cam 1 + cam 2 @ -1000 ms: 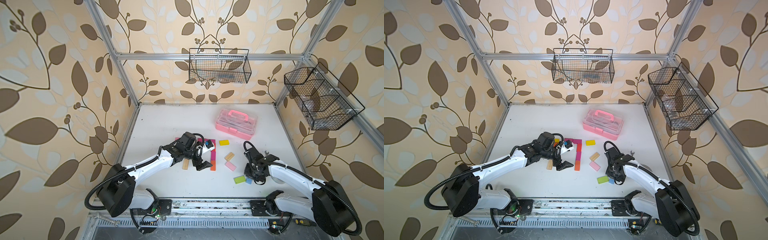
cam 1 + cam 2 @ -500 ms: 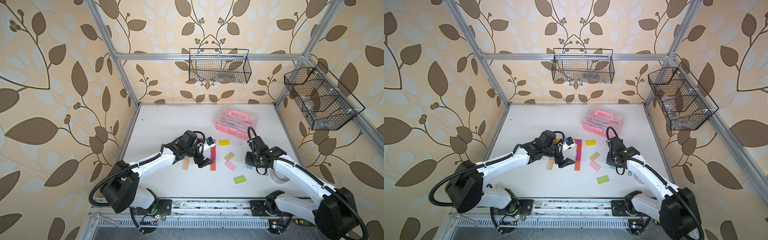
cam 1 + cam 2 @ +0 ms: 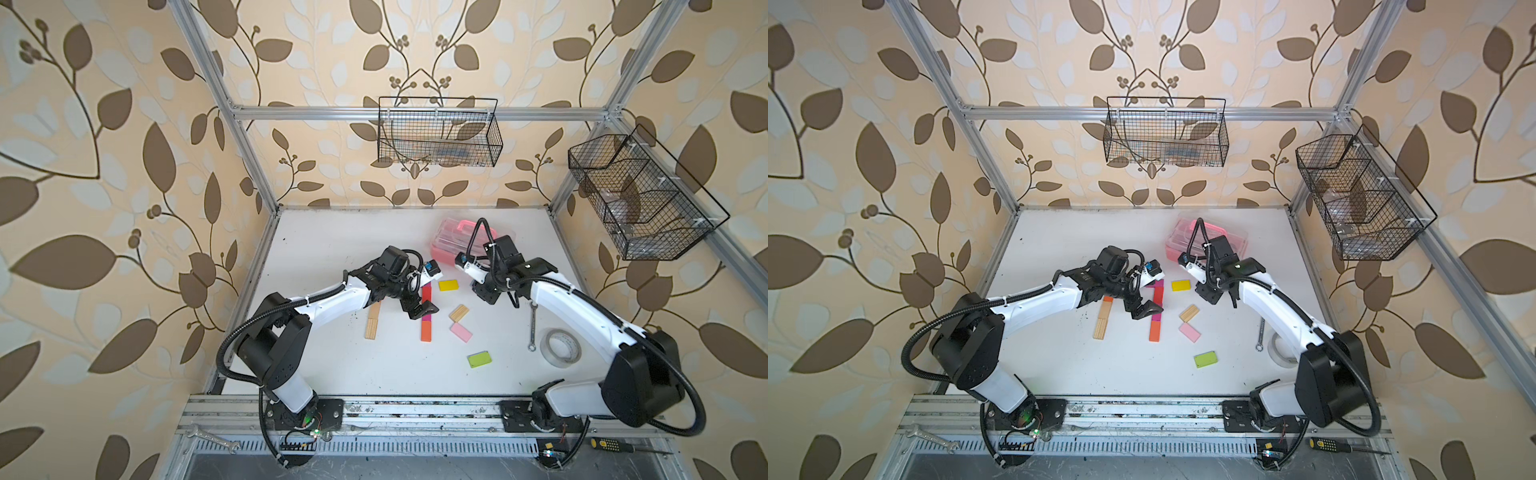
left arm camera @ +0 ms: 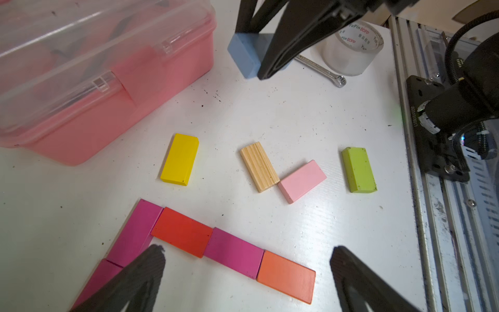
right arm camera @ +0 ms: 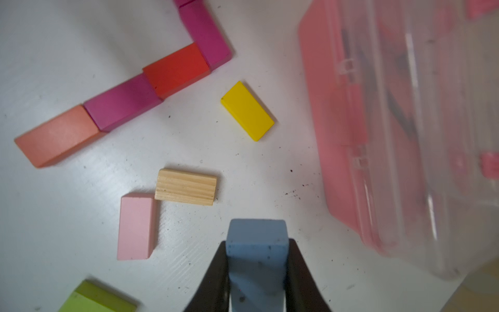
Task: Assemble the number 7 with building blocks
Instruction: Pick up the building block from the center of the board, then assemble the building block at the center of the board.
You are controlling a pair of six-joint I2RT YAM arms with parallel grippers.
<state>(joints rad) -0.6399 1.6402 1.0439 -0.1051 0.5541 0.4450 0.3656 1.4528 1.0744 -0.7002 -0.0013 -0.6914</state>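
left wrist view lays the number 7 (image 4: 194, 237) out plainly on the white counter (image 4: 283, 113). it is made of flat blocks set end to end: a magenta bar (image 4: 135, 232) meets at its corner a stem of a red block (image 4: 182, 232), a magenta block (image 4: 233, 252) and an orange block (image 4: 286, 275). in both top views the figure lies just below the middle of the frame. the stem runs toward the lower edge, orange end lowest, and most of the bar is hidden under the left arm.

loose building blocks (image 5: 186, 186) lie around it. in a top view, right of the stem, a yellow block (image 3: 449, 285) lies level with the stem's upper end. lower down, a plain wood block (image 3: 459, 312) and a pink block (image 3: 461, 332) touch corner to corner. a green block (image 3: 479, 359) lies lower and farther right, apart from them. left of the stem, two more wood blocks (image 3: 371, 329) lie end to end, near it but not touching.

the left tool (image 4: 245, 254) hangs over the stem, its fingers (image 4: 145, 270) spread wide and gripping nothing. one tip is by the corner of the 7, the other just beyond the orange end.

the right tool (image 5: 256, 243), right of the yellow block, pinches a blue block (image 5: 256, 235), one end jutting past the tips. that block is clear of the counter.

above the yellow block stands a pink case (image 3: 446, 249), clear lid down. toward the lower right of the counter, beside the right arm, lie a wrench (image 3: 533, 328) and a roll of clear tape (image 3: 544, 348), close together.
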